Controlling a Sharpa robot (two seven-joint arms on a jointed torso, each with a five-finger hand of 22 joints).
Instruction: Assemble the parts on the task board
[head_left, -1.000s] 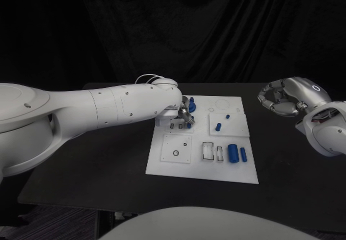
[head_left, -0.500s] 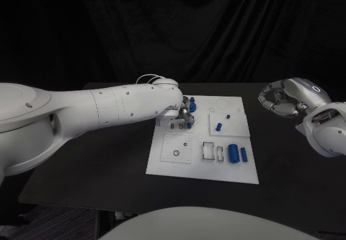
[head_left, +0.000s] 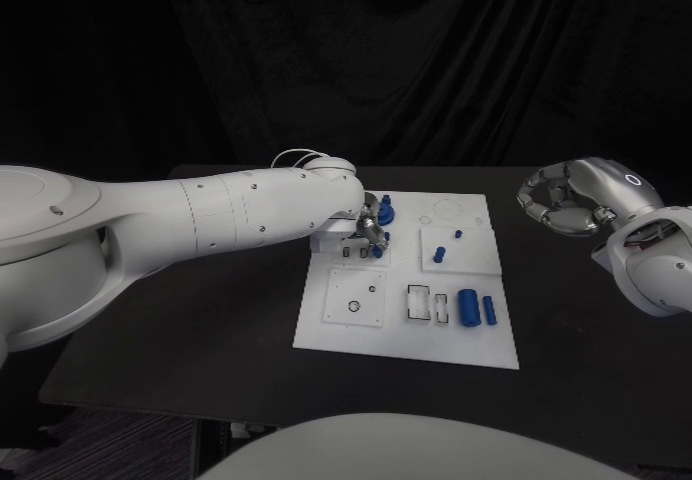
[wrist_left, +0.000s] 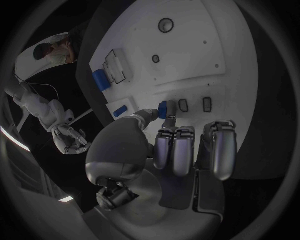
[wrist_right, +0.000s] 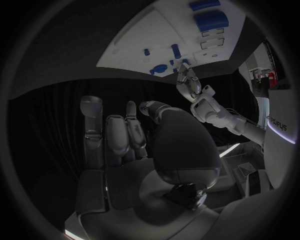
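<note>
my left hand (head_left: 369, 222) pinching small blue peg (wrist_left: 162, 109) at board (head_left: 361, 335) far-left corner, my right hand (head_left: 565, 197) curled, holding nothing, off board's right side

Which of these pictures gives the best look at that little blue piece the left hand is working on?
The left wrist view: the small blue part sits close up at the left hand's fingertips, on the task board. The head view shows it far smaller beside the hand; the right wrist view shows it tiny and distant.

dim room, black backdrop | board brightly lit | wrist views fisheye-bent, dark-rimmed
</note>
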